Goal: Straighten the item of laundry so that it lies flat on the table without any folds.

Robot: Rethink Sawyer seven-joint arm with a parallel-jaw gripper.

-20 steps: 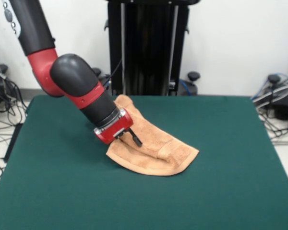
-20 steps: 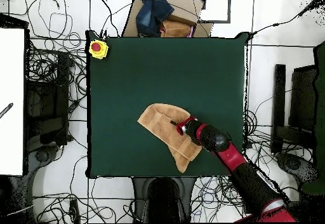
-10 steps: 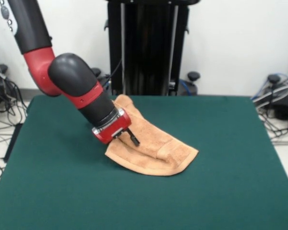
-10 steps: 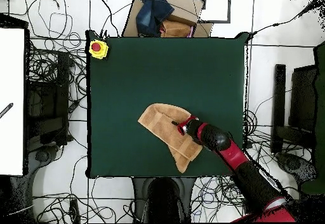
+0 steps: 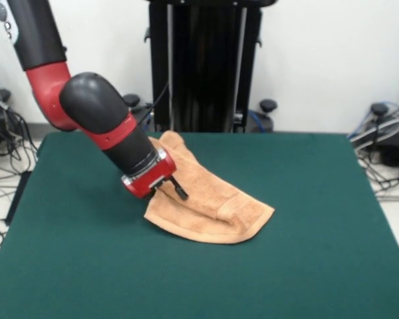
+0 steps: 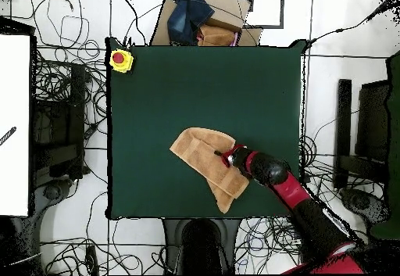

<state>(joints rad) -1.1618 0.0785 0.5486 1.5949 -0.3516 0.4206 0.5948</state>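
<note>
The towel (image 5: 206, 203) is being left bunched and doubled over on the green table (image 5: 306, 266), a bit towards the robot's side, so it's far from flat. The gripper (image 5: 176, 189) is being held tilted right at the towel's upper layer, near a folded edge, probably so a layer can be dragged or peeled open. The fingers are being kept apart, not pinched on cloth.
</note>
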